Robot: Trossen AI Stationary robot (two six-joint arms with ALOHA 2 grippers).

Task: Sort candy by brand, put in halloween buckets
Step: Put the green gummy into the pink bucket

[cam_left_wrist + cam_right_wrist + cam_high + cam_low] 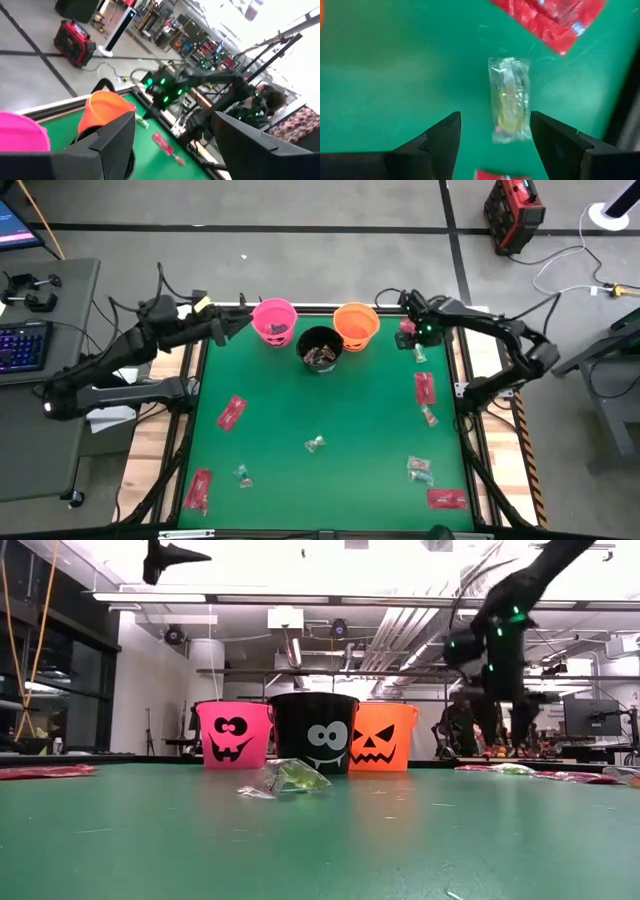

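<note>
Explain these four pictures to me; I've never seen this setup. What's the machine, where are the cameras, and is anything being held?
Two dark robot arms work at a green table. One camera looks straight down, one sits at tabletop level, and one rides on each wrist.

At the table's far edge stand a pink bucket, a black bucket and an orange bucket. Wrapped candy lies scattered about, such as a red packet.

The left hand is beside the pink bucket, open and empty. The right hand is open above a clear-wrapped candy by the right edge. Nothing is held.
</note>
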